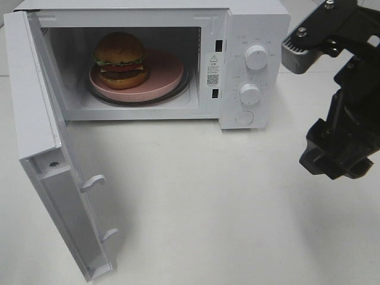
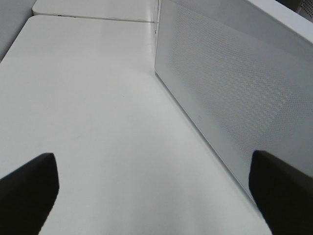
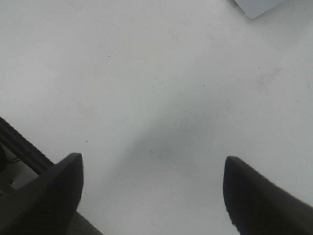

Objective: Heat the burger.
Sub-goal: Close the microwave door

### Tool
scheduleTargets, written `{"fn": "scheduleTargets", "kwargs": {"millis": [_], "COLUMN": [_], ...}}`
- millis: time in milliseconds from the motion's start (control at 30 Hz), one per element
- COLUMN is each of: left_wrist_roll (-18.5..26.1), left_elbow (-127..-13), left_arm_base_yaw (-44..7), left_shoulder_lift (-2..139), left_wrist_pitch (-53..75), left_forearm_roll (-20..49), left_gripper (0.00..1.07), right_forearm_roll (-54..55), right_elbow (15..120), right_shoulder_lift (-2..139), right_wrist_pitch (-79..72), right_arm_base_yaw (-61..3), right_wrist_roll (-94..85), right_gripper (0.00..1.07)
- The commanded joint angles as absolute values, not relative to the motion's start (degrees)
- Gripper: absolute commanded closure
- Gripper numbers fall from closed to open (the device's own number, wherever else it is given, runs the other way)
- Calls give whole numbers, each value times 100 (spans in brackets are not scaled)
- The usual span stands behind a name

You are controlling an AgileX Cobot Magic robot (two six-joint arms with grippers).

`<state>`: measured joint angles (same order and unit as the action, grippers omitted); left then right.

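The burger (image 1: 120, 59) sits on the left part of a round pink plate (image 1: 166, 74) inside the white microwave (image 1: 249, 24), whose door (image 1: 53, 154) is swung wide open toward the front left. My right gripper (image 1: 337, 167) hangs over the table to the right of the microwave, far from the burger; in the right wrist view the right gripper (image 3: 151, 159) is open over bare white table. The left gripper (image 2: 152, 155) is open with nothing between its fingers, and the door's perforated outer face (image 2: 234, 88) is close beside it. The exterior view does not show the left arm.
Two round knobs (image 1: 256, 57) (image 1: 250, 94) and a round button (image 1: 244, 117) are on the microwave's right panel. The open door has two latch hooks (image 1: 94, 182) on its inner edge. The white table (image 1: 208, 208) lies in front of the microwave.
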<state>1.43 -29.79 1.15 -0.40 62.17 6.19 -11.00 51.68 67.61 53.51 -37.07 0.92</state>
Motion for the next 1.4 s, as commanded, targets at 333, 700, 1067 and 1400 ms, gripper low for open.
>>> {"fn": "scheduleTargets", "kwargs": {"millis": [333,700,1067,1400], "left_wrist_roll": [126,126,126,126], "left_elbow": [-2962,-2962,-2962,-2962], "left_arm_base_yaw": [115,115,115,115], "left_shoulder_lift": [-126,-126,-126,-126], "left_wrist_pitch": [6136,6136,6136,6136], "left_forearm_roll": [625,625,625,625], "left_gripper": [9,9,9,9], "right_forearm_roll": [-779,-659,-659,-596], "right_elbow": [4332,3621,3077,2871], "right_shoulder_lift": [5495,3650,1851,281], "right_wrist_pitch": [5541,5764,5775,5712], "right_arm_base_yaw": [-3363,-1925,-1054,-544], "right_wrist_roll": [378,670,762,642], "right_gripper": [31,31,31,31]}}
